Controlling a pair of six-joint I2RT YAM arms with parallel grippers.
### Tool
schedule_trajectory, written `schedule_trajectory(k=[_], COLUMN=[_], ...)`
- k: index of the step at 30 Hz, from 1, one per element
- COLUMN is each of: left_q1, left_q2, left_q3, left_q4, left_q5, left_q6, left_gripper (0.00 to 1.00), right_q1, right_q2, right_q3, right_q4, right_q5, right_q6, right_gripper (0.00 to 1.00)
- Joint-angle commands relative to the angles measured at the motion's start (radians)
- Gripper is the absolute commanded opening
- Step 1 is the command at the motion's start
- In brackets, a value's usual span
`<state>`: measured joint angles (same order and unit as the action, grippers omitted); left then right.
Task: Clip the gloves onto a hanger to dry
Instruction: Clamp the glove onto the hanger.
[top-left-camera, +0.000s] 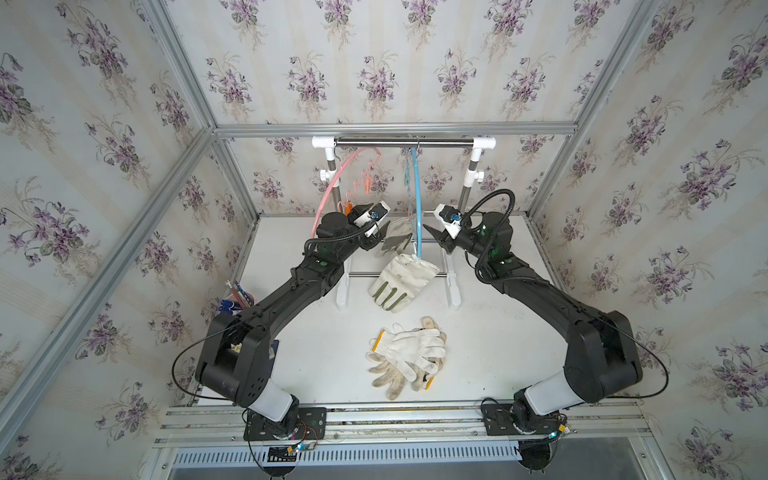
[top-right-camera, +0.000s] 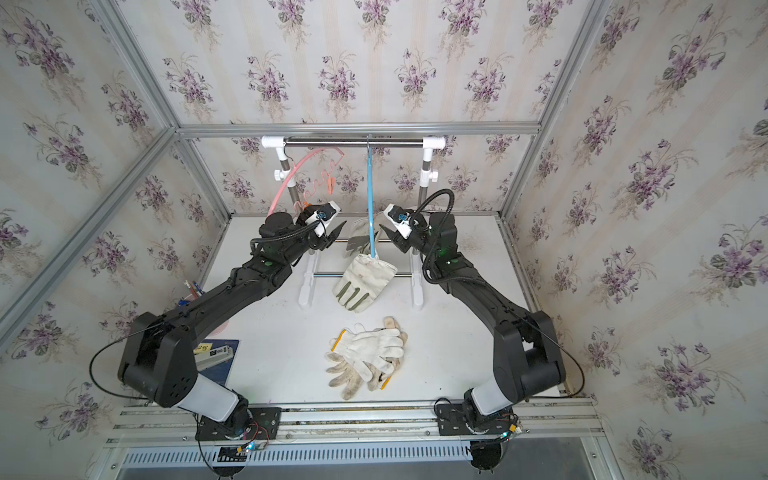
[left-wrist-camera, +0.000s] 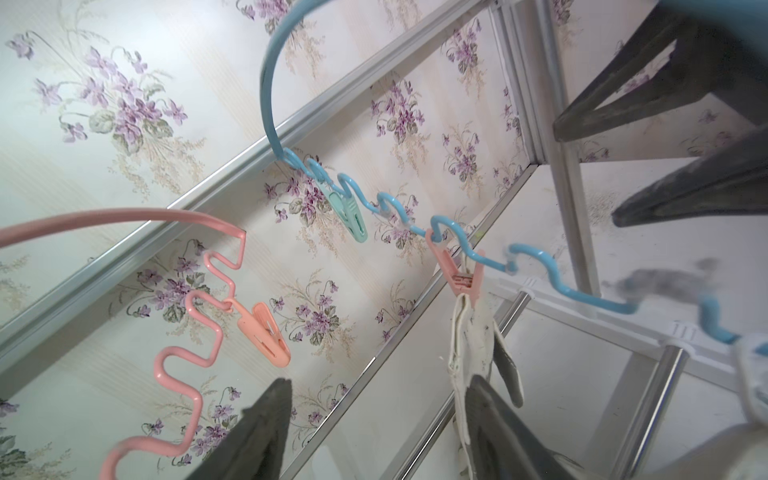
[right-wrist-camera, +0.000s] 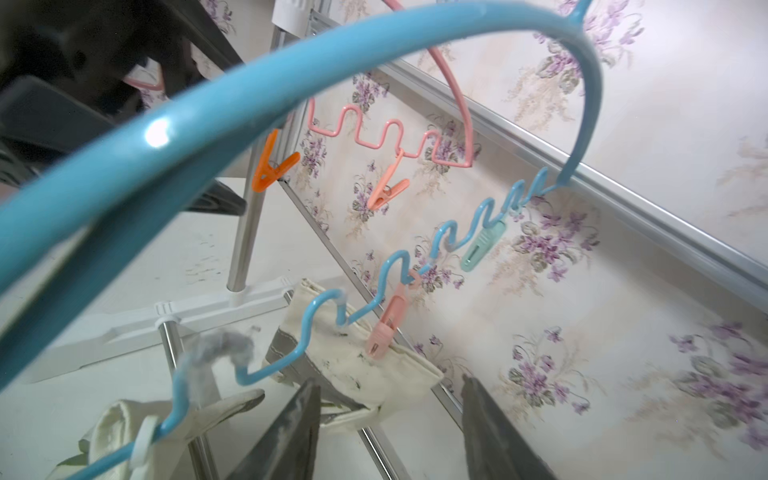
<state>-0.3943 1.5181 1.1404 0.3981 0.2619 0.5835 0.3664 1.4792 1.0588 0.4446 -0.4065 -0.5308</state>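
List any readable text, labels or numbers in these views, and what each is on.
Nothing can be read.
Blue flat item in a top view: its yellow sticker and a dark label carry print, too small to read.
No print shows on the gloves, hangers or pegs.

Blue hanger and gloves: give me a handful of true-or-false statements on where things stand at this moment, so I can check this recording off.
1. Two canvas gloves hang clipped to the blue hanger. True.
2. The pink hanger carries a glove. False: only empty clips hang from it.
3. The knit gloves lie piled on the table. True.
4. The right gripper is shut on a glove. False: its jaws are open and hold nothing.
5. The left gripper is open. True.
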Motion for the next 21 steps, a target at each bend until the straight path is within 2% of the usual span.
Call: schedule_trajectory(k=[1,4,6,9,11,13,16,17,18,19,21], left_q1=[0.000,0.001,0.002,0.004,0.003,0.006,0.010,0.011,0.011,0.012,0.015], left_q2=[-0.067,-0.166,-0.225,-0.299,-0.349,-0.398,-0.459,-0.481,-0.506,-0.527,-0.572], left_q3=[-0.024,-0.022,-0.003,0.024,0.027,0.030,0.064,0.064,0.058,0.052,0.030], left_q4=[-0.035,-0.131,-0.242,-0.379,-0.431,-0.484,-0.640,-0.685,-0.717,-0.736,-0.776], left_q5=[0.065,0.143,0.225,0.306,0.285,0.255,0.306,0.342,0.372,0.383,0.385], left_q6=[-0.048,-0.085,-0.076,-0.095,-0.153,-0.223,-0.257,-0.258,-0.270,-0.286,-0.337], left_gripper=[0.67,0.66,0.61,0.51,0.50,0.50,0.54,0.59,0.72,0.96,1.00], right_q1=[0.018,0.020,0.020,0.021,0.050,0.132,0.389,0.484,0.572,0.639,0.769], right_q2=[-0.096,-0.202,-0.263,-0.329,-0.380,-0.442,-0.516,-0.527,-0.529,-0.523,-0.486], right_q3=[-0.053,-0.064,-0.017,0.044,0.032,-0.018,-0.097,-0.122,-0.139,-0.152,-0.178], right_q4=[-0.028,-0.097,-0.244,-0.507,-0.621,-0.695,-0.768,-0.786,-0.802,-0.815,-0.829], right_q5=[0.112,0.157,0.178,0.067,0.046,0.104,0.310,0.393,0.469,0.521,0.597], right_q6=[0.010,0.172,0.310,0.362,0.367,0.347,0.318,0.322,0.335,0.357,0.409], right_gripper=[0.53,0.53,0.53,0.49,0.46,0.46,0.45,0.45,0.45,0.45,0.45])
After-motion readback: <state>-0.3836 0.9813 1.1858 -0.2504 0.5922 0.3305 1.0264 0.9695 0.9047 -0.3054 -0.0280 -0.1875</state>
